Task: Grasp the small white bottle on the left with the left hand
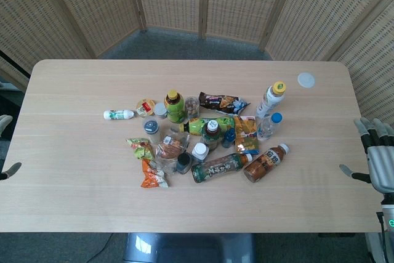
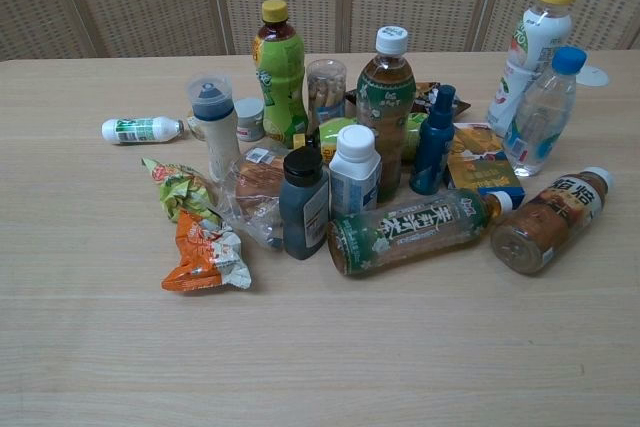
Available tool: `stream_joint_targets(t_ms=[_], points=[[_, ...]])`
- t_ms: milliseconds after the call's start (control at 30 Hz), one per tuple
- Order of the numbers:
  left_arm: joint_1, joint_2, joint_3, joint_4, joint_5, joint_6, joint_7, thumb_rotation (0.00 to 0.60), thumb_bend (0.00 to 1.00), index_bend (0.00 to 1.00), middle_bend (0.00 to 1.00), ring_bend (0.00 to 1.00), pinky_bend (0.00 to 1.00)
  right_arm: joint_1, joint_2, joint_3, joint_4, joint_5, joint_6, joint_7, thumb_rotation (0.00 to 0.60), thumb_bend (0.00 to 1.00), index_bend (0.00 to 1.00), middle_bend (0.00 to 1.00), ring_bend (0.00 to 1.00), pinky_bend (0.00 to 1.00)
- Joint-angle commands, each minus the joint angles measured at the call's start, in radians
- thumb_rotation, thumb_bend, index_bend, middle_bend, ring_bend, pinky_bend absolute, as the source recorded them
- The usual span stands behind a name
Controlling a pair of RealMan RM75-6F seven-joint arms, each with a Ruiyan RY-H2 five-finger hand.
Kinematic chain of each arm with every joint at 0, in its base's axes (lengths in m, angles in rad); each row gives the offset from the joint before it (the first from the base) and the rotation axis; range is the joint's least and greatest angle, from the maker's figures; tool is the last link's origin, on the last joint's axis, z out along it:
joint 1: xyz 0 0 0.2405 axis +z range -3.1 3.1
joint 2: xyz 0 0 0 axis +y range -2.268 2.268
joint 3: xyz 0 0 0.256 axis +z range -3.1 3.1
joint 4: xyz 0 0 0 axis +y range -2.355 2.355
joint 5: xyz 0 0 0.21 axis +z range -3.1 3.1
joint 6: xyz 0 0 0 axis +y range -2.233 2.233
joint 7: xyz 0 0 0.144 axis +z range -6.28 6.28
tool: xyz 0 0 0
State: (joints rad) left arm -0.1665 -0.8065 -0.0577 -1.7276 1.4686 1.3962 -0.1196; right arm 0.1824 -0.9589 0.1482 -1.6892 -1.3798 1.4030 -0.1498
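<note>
The small white bottle (image 1: 118,114) with a green label lies on its side at the left edge of the clutter, also seen in the chest view (image 2: 142,129). My left hand (image 1: 5,146) shows only at the far left edge of the head view, off the table and far from the bottle, fingers apart and holding nothing. My right hand (image 1: 377,155) hangs beside the table's right edge, fingers spread and empty. Neither hand appears in the chest view.
A cluster of bottles, jars and snack packets fills the table's middle: a yellow-capped green bottle (image 1: 174,106), a lying dark tea bottle (image 1: 218,167), a brown drink bottle (image 1: 265,162), an orange packet (image 1: 151,177). A white lid (image 1: 306,80) lies far right.
</note>
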Motion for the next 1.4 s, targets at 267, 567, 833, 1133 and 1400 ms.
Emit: stream_joint_targets(t_ms=[267,567,833,1133,1400], points=[[-0.003,-0.009,0.008,0.022,0.016,-0.013,-0.023,0.600,0.26,0.00,0.00,0.00,0.00,-0.007,0.017,0.001,-0.030,-0.005,0.016,-0.013,0.513,0.03,0.00,0.00,0.00,0.00],[-0.086,0.038,0.012,0.021,0.024,-0.169,-0.026,0.600,0.26,0.00,0.00,0.00,0.00,-0.019,0.024,0.001,-0.042,0.000,0.033,-0.010,0.513,0.03,0.00,0.00,0.00,0.00],[-0.235,-0.007,-0.013,0.082,-0.050,-0.428,-0.030,0.600,0.26,0.00,0.00,0.00,0.00,-0.018,0.035,0.005,-0.050,0.012,0.028,-0.018,0.514,0.03,0.00,0.00,0.00,0.00],[-0.380,-0.142,-0.037,0.196,-0.123,-0.626,0.029,0.600,0.26,0.00,0.00,0.00,0.00,-0.033,0.056,0.009,-0.058,0.031,0.042,-0.021,0.512,0.02,0.00,0.00,0.00,0.00],[-0.486,-0.268,-0.055,0.305,-0.198,-0.753,0.077,0.600,0.26,0.00,0.00,0.00,0.00,-0.047,0.069,0.008,-0.059,0.042,0.053,-0.016,0.513,0.03,0.00,0.00,0.00,0.00]])
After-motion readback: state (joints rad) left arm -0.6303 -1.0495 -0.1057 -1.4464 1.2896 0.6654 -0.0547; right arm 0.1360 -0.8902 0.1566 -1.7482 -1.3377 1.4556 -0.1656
